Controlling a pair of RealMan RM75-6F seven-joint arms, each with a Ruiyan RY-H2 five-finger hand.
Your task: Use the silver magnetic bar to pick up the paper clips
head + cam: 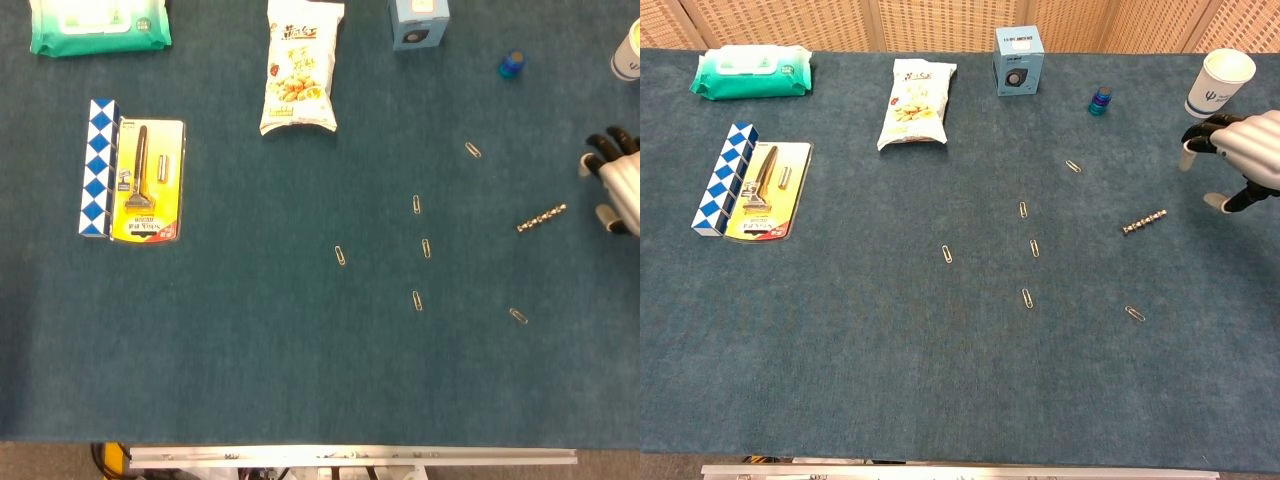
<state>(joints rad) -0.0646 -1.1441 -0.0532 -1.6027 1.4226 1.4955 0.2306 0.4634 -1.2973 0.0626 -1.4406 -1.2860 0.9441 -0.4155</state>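
Observation:
The silver magnetic bar (pixel 541 217) (pixel 1144 222), a short beaded rod, lies slanted on the blue-green cloth at the right. Several paper clips are scattered to its left and below it, among them one far up (pixel 473 150) (pixel 1073 166), one in the middle (pixel 426 248) (pixel 1034 248) and one nearest the front (pixel 518 316) (pixel 1135 313). My right hand (pixel 618 185) (pixel 1238 152) comes in from the right edge, just right of the bar and apart from it, fingers spread and holding nothing. My left hand shows in neither view.
A paper cup (pixel 1220 82) stands just behind the right hand, a small blue cap (pixel 1100 101) left of it. Along the back are a blue box (pixel 1018 62), a snack bag (pixel 915 103) and a wipes pack (pixel 750 72). A razor pack (pixel 765 190) and a blue-white puzzle (pixel 722 178) lie at the left.

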